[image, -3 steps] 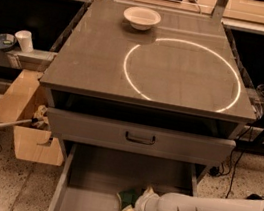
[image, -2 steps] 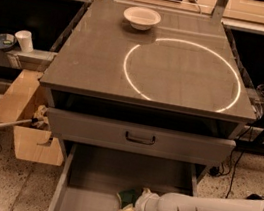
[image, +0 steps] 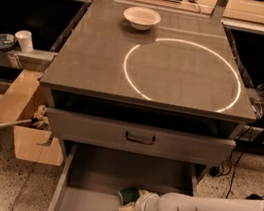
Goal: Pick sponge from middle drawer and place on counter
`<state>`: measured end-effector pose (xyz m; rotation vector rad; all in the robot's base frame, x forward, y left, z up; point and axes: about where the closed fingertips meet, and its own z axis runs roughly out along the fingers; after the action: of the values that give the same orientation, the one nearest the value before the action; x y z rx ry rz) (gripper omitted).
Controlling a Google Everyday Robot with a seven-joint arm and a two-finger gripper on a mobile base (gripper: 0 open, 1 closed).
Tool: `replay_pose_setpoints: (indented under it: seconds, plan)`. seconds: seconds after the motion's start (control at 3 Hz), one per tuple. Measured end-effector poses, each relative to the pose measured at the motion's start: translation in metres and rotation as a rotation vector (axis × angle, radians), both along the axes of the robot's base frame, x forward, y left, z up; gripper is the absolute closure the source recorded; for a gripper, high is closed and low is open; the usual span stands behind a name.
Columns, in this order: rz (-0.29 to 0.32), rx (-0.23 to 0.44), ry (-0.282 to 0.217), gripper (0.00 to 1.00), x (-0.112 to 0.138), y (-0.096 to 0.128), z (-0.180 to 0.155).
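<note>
Open middle drawer [image: 105, 171] at near centre, sponge [image: 129, 195] tilted on its floor toward the right, gripper [image: 133, 205] right against the sponge, its hold impossible to tell, counter [image: 94, 63] above, white bowl [image: 142, 17] at the far edge

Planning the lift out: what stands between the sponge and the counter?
Nothing visible lies over the sponge, where the gripper sits in the middle drawer. The path up must clear the handled drawer front and counter edge; the white bowl sits at the far edge.
</note>
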<state>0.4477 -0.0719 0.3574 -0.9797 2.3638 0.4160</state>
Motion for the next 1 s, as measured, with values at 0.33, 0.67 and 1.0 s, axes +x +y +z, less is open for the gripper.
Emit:
replay_pose_setpoints:
  seconds: [0.33,0.67,1.0]
  plan:
    - [0.0,0.0,0.0,0.89,0.0,0.0,0.0]
    - [0.0,0.0,0.0,1.0,0.0,0.0001,0.0]
    - [0.0,0.003,0.0,1.0,-0.0003,-0.0002,0.0005]
